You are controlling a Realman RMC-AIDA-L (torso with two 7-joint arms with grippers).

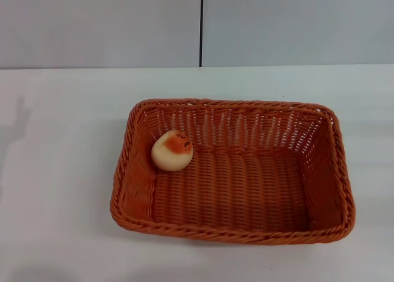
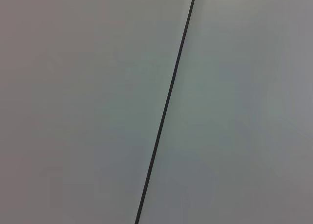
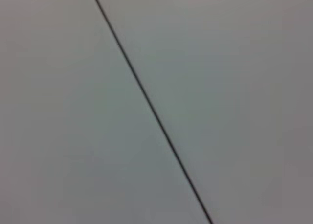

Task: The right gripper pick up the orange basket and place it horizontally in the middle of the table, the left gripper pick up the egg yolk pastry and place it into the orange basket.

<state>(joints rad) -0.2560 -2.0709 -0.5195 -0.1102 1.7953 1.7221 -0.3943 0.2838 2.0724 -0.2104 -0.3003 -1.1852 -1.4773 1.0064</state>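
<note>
The table point(image 1: 61, 171) is seen spread wide and white below a grey panelled wall point(image 1: 98, 23), which is split by a thin dark seam point(image 1: 201, 26). The basket point(image 1: 335, 171) is set lengthwise across the table's middle. The pastry point(image 1: 172, 150) is found inside the basket, against its left wall near the far left corner. Only the wall and seam are shown in both wrist views; neither gripper is seen, so the fingers' state cannot be told from these views

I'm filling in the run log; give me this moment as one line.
orange basket: lengthwise mid-table | egg yolk pastry: inside basket, at its left wall | left gripper: not in view | right gripper: not in view | task state: looks done
</note>
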